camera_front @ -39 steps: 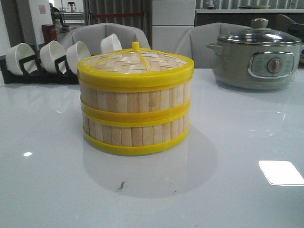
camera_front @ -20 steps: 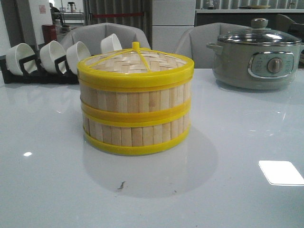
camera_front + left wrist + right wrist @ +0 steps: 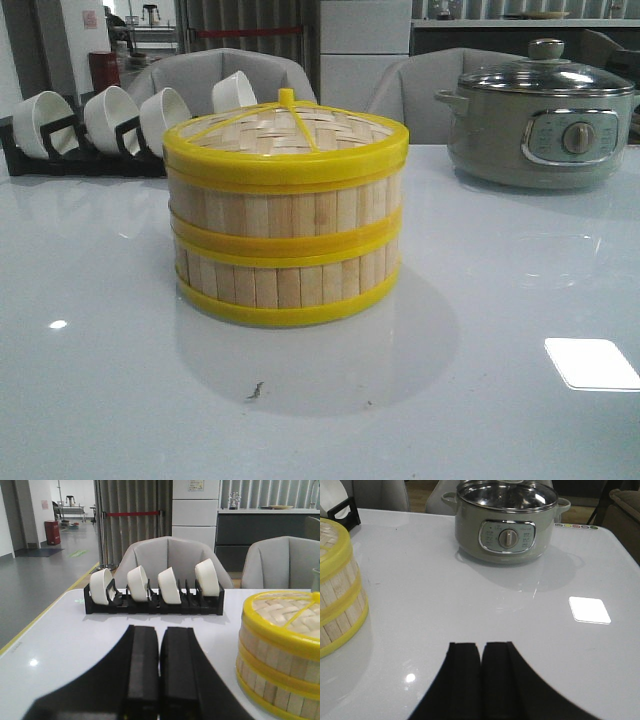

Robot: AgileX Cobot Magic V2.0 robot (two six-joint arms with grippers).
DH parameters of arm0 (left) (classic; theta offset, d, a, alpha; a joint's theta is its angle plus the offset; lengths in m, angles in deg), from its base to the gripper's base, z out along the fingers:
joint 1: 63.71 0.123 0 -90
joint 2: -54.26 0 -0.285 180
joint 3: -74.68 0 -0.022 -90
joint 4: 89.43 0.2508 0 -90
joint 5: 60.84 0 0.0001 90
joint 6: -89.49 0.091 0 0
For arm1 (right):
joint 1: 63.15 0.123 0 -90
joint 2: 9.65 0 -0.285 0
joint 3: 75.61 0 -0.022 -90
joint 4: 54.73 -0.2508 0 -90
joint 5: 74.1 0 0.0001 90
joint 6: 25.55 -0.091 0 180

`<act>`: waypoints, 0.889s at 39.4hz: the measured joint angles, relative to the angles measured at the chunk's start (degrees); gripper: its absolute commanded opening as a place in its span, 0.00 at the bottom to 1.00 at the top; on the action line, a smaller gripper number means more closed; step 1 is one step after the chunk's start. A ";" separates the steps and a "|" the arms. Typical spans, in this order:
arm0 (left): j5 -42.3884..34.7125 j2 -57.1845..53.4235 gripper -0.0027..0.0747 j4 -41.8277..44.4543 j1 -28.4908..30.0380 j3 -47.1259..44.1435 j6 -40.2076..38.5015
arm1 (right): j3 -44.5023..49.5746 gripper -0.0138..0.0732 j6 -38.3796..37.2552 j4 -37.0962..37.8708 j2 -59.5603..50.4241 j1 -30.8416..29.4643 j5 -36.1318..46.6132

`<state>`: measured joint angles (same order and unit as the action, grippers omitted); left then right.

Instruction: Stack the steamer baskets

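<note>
Two steamer baskets stand stacked in the middle of the white table, the upper (image 3: 285, 200) on the lower (image 3: 288, 282), with the woven yellow-rimmed lid (image 3: 285, 135) on top. The stack also shows in the left wrist view (image 3: 280, 650) and in the right wrist view (image 3: 337, 590). My left gripper (image 3: 159, 630) is shut and empty, over the table to the left of the stack. My right gripper (image 3: 481, 646) is shut and empty, over the table to the right of the stack. Neither gripper shows in the front view.
A black rack with white bowls (image 3: 90, 125) stands at the back left, also in the left wrist view (image 3: 155, 592). A grey-green electric pot with a glass lid (image 3: 545, 115) stands at the back right, also in the right wrist view (image 3: 506, 522). Grey chairs stand behind the table.
</note>
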<state>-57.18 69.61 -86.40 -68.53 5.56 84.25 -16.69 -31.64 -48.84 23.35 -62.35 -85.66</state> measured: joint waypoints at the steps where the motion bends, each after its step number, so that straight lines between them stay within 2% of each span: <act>1: -0.10 -1.57 0.14 -0.17 0.18 -1.26 0.00 | 0.00 0.22 0.00 0.00 0.00 0.00 0.00; 7: -0.47 -7.60 0.14 -2.03 0.90 -8.48 0.00 | 0.00 0.22 0.00 0.00 0.00 0.00 0.00; 14: 1.95 -7.76 0.14 -1.56 0.90 -8.48 0.00 | 0.04 0.22 0.00 -0.11 0.00 0.00 0.00; 35: 1.95 -7.76 0.14 -1.02 0.90 -8.48 0.00 | 0.04 0.22 0.00 -0.11 0.00 0.00 0.00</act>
<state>-55.22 61.85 -87.42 -67.63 -2.92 84.25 -16.65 -31.64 -48.95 23.35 -62.35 -85.66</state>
